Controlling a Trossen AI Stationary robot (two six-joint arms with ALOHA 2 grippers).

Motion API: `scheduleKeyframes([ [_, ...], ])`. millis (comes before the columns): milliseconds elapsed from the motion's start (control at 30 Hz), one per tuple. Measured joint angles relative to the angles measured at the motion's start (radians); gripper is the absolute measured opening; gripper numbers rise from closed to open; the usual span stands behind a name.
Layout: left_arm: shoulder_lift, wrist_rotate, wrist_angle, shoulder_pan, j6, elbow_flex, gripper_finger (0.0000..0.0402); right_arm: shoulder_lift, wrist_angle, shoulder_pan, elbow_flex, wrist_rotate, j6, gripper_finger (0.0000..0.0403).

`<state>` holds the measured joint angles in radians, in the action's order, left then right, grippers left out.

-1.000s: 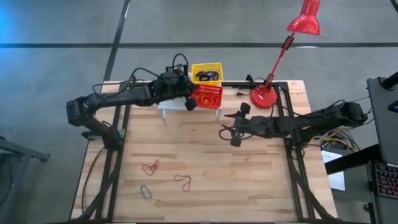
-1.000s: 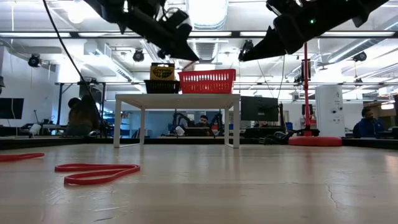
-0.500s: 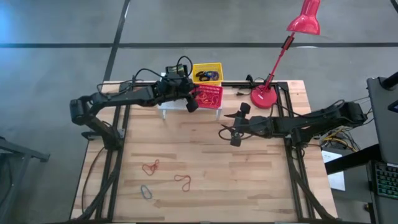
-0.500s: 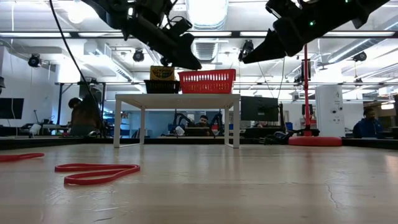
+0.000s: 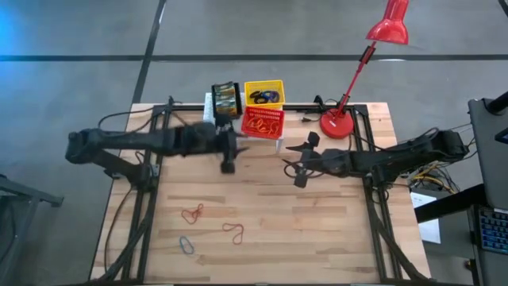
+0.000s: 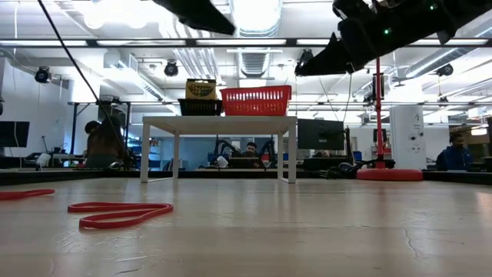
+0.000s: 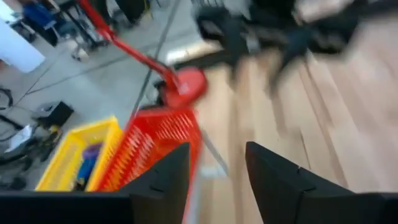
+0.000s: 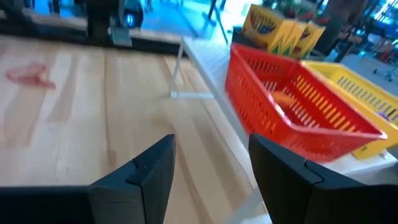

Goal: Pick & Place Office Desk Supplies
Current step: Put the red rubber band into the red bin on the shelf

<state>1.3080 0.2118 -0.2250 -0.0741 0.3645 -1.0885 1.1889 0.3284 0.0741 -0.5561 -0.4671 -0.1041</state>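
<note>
Now the loops left to collect lie on the near-left part of the table [image 5: 317, 238]: a red elastic loop [image 5: 191, 213], a second red loop [image 5: 233, 231] just beside it, and a blue loop [image 5: 186, 245] nearest the front edge. From the left gripper [image 5: 228, 159] they lie toward the front of the table and slightly to its left; that gripper hangs above bare wood in front of the white rack [image 5: 209, 143], its jaws parted with nothing between them. The right gripper [image 5: 298, 168] waits over the table's middle, jaws half open and empty, farther from the loops, so the left arm looks the better placed. The first red loop's long axis runs roughly across the table. On the rack stand the crayon box [image 5: 225, 98], the red basket [image 5: 263, 122] and the yellow basket [image 5: 263, 93].
</note>
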Motion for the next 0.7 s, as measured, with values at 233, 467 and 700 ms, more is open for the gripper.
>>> scheduleKeyframes([
  [233,-0.010,0.189,-0.442,0.228,-0.279,0.000,0.0150,0.000,0.125,0.000,0.055,0.005,-0.002,0.0201],
  [467,-0.011,0.087,-0.779,0.334,-0.826,0.037,0.0152,0.000,0.154,0.000,0.063,0.005,-0.004,0.0201],
  [700,-0.009,-0.262,-0.675,0.379,-1.048,0.241,0.0170,0.000,0.158,0.000,0.061,0.027,-0.003,0.0201],
])
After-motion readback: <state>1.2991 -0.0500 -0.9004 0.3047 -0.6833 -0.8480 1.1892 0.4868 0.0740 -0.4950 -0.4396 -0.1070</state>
